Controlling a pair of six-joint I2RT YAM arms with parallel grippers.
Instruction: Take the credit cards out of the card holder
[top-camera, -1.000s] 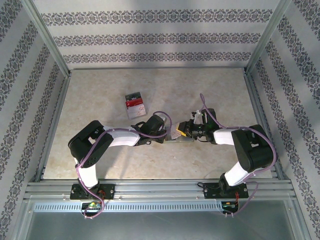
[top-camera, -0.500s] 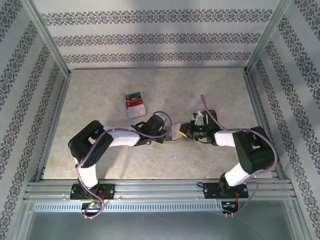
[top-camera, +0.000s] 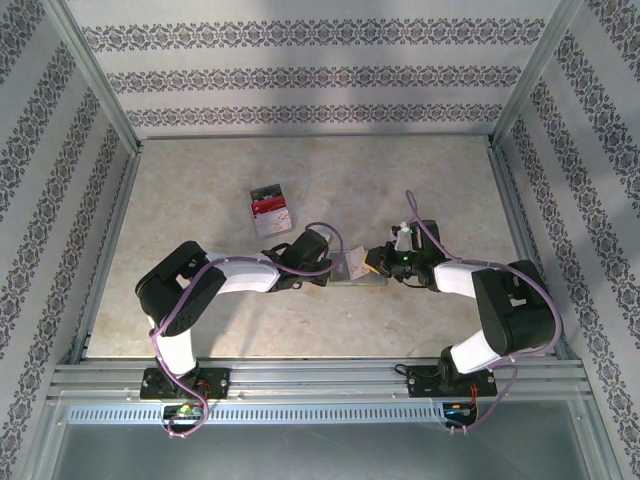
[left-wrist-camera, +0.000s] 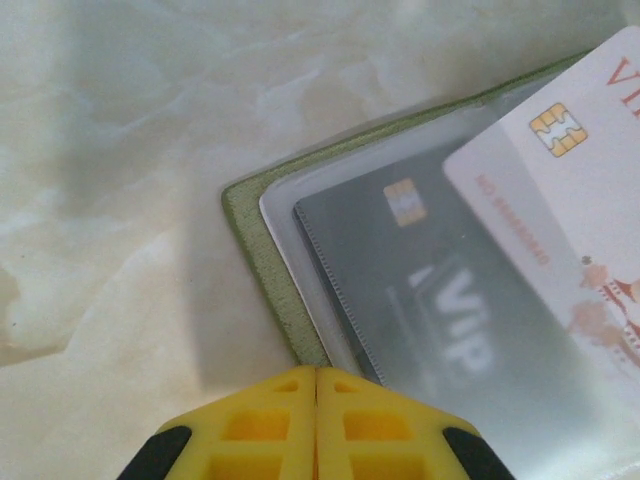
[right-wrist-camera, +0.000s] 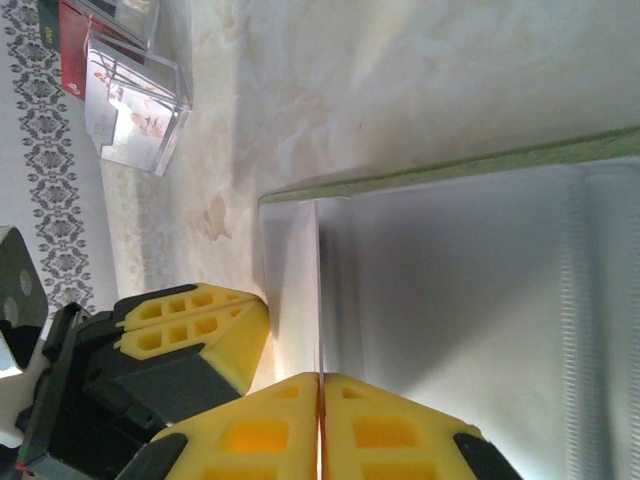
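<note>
From the left wrist, the left fingers (left-wrist-camera: 317, 385) sit closed at the open card holder's (left-wrist-camera: 255, 262) corner, with a white chipped card (left-wrist-camera: 580, 200) slanting out. The right wrist shows the right fingers (right-wrist-camera: 320, 385) closed too, what they hold unclear.

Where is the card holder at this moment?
In the top view, the card holder lies near the centre, between the left gripper and the right gripper.

A pale, marbled beige table (top-camera: 200, 320) is filling the enclosure floor, catching soft, even light and shining slightly brighter toward its far edge. Walls (top-camera: 300, 75) papered in white with dark floral bands (level at the back, slanting along both sides) are standing around it. Bare metal posts (top-camera: 97, 80) are rising from the far corners, and grooved metal rails (top-camera: 320, 378) are running along the near edge.
</note>
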